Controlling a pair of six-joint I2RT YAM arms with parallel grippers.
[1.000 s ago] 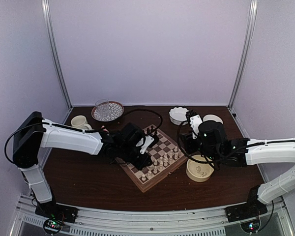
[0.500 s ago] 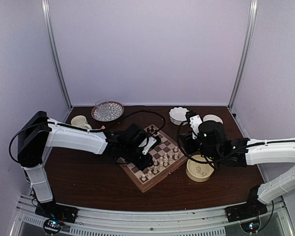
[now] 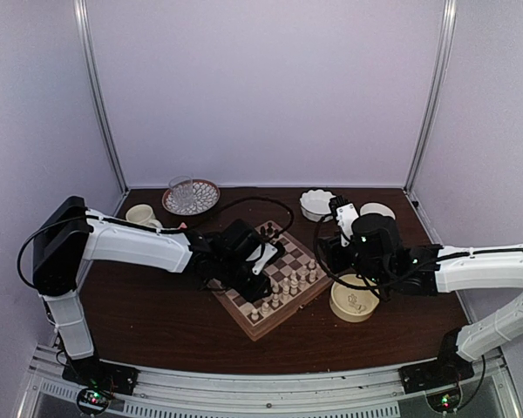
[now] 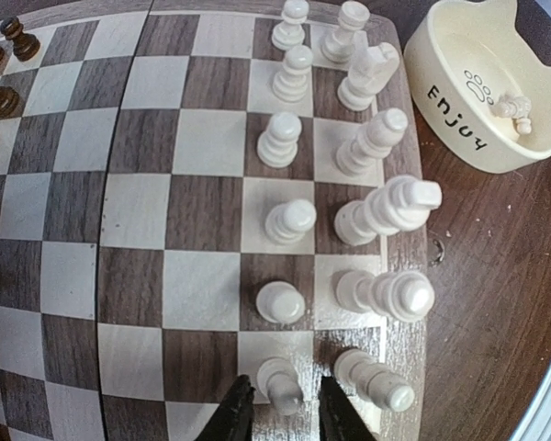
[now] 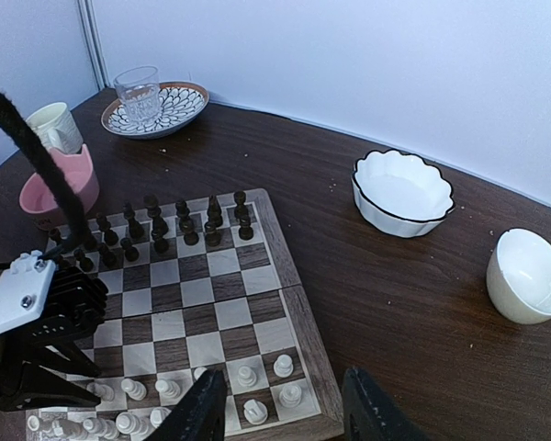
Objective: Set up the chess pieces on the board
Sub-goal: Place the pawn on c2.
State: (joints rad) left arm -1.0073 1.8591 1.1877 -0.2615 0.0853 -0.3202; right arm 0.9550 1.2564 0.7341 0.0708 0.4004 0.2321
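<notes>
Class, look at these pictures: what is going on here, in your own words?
The left gripper straddles a cream pawn at the edge of the board, jaws slightly apart around it. Two rows of cream pieces stand there; a few more lie in the cream bowl. The right gripper hovers open and empty near the board.

Chess pieces (image 4: 289,220) are standing in two rows along one edge of the board (image 4: 202,211); a bowl (image 4: 459,101) is sitting just beside that edge; dark figures (image 5: 211,213) are lining the opposite side.

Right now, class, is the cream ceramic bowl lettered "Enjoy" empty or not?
Not empty: the cream ceramic bowl holds small cream-white chess pieces, lying tipped against its inner wall.
</notes>
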